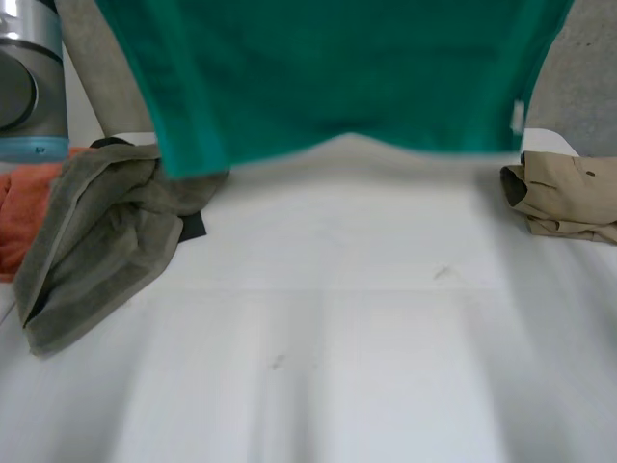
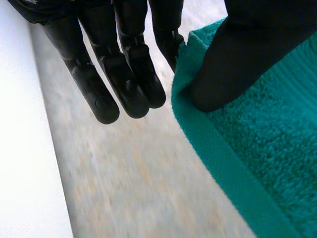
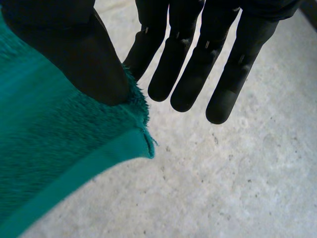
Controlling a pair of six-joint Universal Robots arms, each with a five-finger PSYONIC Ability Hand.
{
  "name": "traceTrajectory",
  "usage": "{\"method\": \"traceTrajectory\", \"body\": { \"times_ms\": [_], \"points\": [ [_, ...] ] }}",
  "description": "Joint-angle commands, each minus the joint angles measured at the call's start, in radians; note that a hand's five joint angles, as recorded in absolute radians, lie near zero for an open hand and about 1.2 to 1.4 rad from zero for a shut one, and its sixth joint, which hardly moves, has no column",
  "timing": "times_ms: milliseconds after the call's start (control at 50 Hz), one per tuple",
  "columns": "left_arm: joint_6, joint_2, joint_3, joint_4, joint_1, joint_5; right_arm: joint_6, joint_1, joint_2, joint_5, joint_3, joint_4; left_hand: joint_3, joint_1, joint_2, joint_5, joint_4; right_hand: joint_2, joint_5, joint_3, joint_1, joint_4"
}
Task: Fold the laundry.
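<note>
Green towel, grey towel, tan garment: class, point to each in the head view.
green towel (image 1: pixel 337 68): head view, its hanging middle.
grey towel (image 1: pixel 96 241): head view, its crumpled middle.
tan garment (image 1: pixel 564 198): head view, its bunched middle.

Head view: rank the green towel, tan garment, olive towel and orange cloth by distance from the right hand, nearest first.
1. green towel: held up; the right hand pinches its corner under the thumb.
2. tan garment: right side, below the towel's right edge.
3. olive towel: left side.
4. orange cloth: far left, beyond the olive towel.
</note>
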Motion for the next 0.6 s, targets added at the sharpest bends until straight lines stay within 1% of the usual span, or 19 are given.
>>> {"method": "traceTrajectory", "body": {
  "times_ms": [20,120,200,320,420,480,500,560,580,600],
  "points": [
    [-0.084,0.025,-0.057,-0.026,0.013,0.055,0.002,0.004,-0.008,-0.042,0.066,0.089,0.197,0.248,0.197,0.22,0.192,0.218,0.234,0.206,0.264,0.198],
    [-0.071,0.017,-0.158,-0.073,0.019,0.086,-0.003,0.0,0.018,-0.056,0.115,0.175,0.197,0.248,0.197,0.22,0.192,0.218,0.234,0.206,0.264,0.198],
    [-0.025,0.01,-0.302,-0.096,0.025,0.101,-0.027,-0.003,0.062,-0.082,0.169,0.234,0.197,0.248,0.197,0.22,0.192,0.218,0.234,0.206,0.264,0.198],
    [0.035,0.011,-0.488,-0.117,0.019,0.108,-0.153,-0.005,0.145,-0.097,0.259,0.331,0.197,0.248,0.197,0.22,0.192,0.218,0.234,0.206,0.264,0.198],
    [0.107,0.058,-0.632,-0.18,0.019,0.109,-0.239,-0.022,0.147,-0.103,0.333,0.432,0.197,0.248,0.197,0.22,0.192,0.218,0.234,0.206,0.264,0.198],
    [0.161,0.126,-0.727,-0.272,0.021,0.111,-0.276,-0.039,0.109,-0.113,0.394,0.524,0.197,0.248,0.197,0.22,0.192,0.218,0.234,0.206,0.264,0.198],
    [0.191,0.17,-0.776,-0.336,0.022,0.112,-0.293,-0.048,0.08,-0.12,0.432,0.578,0.197,0.248,0.197,0.22,0.192,0.218,0.234,0.206,0.264,0.198],
    [0.251,0.247,-0.846,-0.453,0.025,0.115,-0.336,-0.071,0.02,-0.119,0.495,0.676,0.197,0.248,0.197,0.22,0.192,0.218,0.234,0.206,0.264,0.198],
    [0.297,0.302,-0.893,-0.538,0.031,0.114,-0.375,-0.091,-0.027,-0.12,0.541,0.74,0.197,0.248,0.197,0.22,0.192,0.218,0.234,0.206,0.264,0.198],
    [0.32,0.331,-0.915,-0.584,0.036,0.115,-0.4,-0.1,-0.052,-0.12,0.569,0.78,0.197,0.248,0.197,0.22,0.192,0.218,0.234,0.206,0.264,0.198]
  ]
}}
